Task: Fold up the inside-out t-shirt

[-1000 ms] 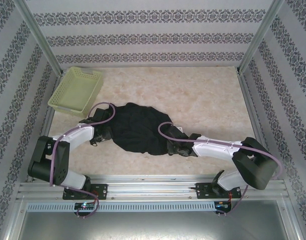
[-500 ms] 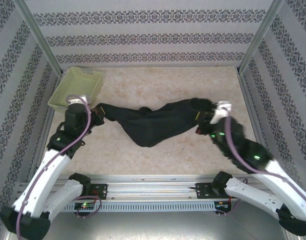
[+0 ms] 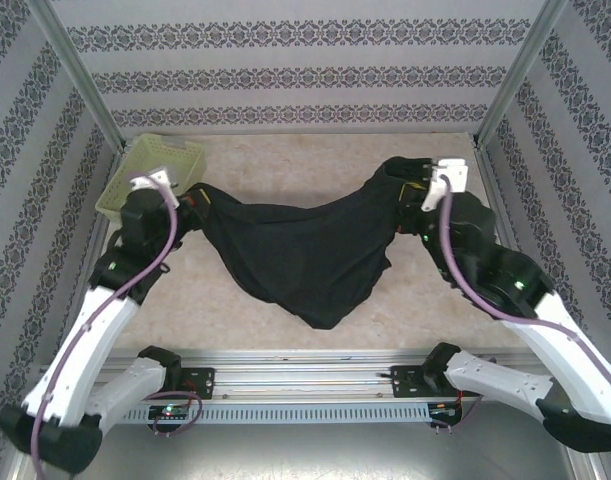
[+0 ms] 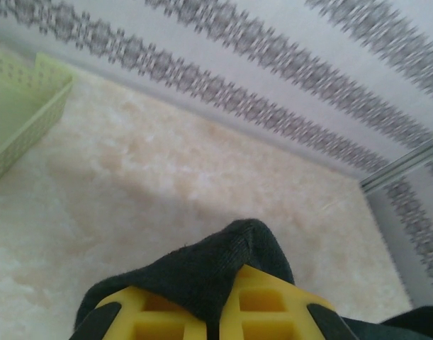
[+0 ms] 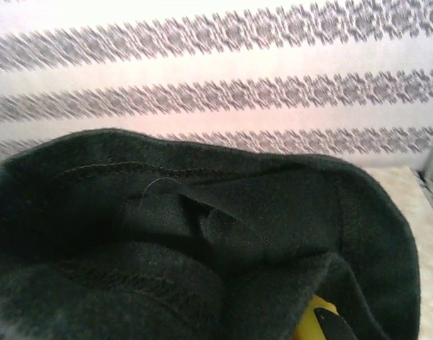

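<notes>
basket (image 3: pixel 150 180): pale green lattice, far left corner of bench (image 3: pixel 315 170); just beside the left wrist, apart from the cloth.

left arm: elbow low at the near left, forearm reaching up and away, wrist raised by the basket.

left gripper (image 3: pixel 191 214): clamped together on a bunched edge of the t-shirt (image 3: pixel 305 255); in the wrist view, black fabric pinched between the yellow pads (image 4: pixel 262 301) and humped over them.

t-shirt: black, strung between both grippers across the middle of the bench, upper edge dipping in a shallow curve, body sagging to a point toward the near edge. Contact of that point with the bench: cannot tell. Stitched seams exposed in the right wrist view. Held wide and high, most likely to open out the bundle so that it can be laid flat before any fold.

right gripper (image 3: pixel 412 192): closed on the opposite edge, wrapped in fabric, one yellow pad (image 5: pixel 317 319) peeping out below.

right arm: elbow low at the near right, forearm climbing toward the far right corner, wrist high, mirroring the left.
</notes>
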Controlling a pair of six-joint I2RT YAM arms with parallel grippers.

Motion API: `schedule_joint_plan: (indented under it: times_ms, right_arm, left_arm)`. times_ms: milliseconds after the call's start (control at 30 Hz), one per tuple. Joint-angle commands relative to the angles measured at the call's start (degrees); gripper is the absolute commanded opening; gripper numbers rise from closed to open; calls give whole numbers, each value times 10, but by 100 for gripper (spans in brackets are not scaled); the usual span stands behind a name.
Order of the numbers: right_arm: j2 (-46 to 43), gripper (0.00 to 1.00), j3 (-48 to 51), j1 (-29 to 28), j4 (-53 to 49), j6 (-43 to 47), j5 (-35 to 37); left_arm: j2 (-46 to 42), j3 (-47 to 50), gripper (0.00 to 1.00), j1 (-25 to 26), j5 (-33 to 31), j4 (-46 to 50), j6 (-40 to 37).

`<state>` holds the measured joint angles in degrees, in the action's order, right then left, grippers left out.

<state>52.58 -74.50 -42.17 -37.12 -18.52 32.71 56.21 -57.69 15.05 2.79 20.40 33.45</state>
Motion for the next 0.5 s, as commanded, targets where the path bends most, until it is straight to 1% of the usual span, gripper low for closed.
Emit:
schedule_joint_plan:
  times_ms: [0,33,100,133,167,233,267,333,367,400,467]
  right_arm:
    - [42,0,51,67,10,-48,-52]
    - [68,0,68,95,18,-67,-85]
    - [129,0,86,144,43,-87,-148]
    - [164,3,87,166,57,-88,-175]
    - [197,12,83,184,69,-83,-191]
    - [260,42,55,207,65,-74,-191]
    - [284,51,34,216,46,-72,-187]
    - [304,60,18,219,29,-66,-188]
    - [296,63,29,216,36,-62,-200]
    - [284,65,45,212,47,-60,-215]
    - [252,67,94,204,66,-67,-256]
  left_arm:
    - [120,-39,14,4,-12,33,-6]
    - [170,-59,15,4,-23,48,-8]
    - [261,-107,21,3,-43,77,-14]
    - [308,-132,28,3,-47,81,-19]
    - [352,-157,37,3,-47,86,-21]
    - [425,-213,56,3,-38,112,-23]
    - [451,-240,63,4,-29,135,-25]
    - [455,-252,74,15,-33,153,-36]
    - [441,-239,80,26,-55,152,-41]
    - [423,-221,84,36,-74,151,-45]
    - [379,-175,86,47,-94,152,-44]
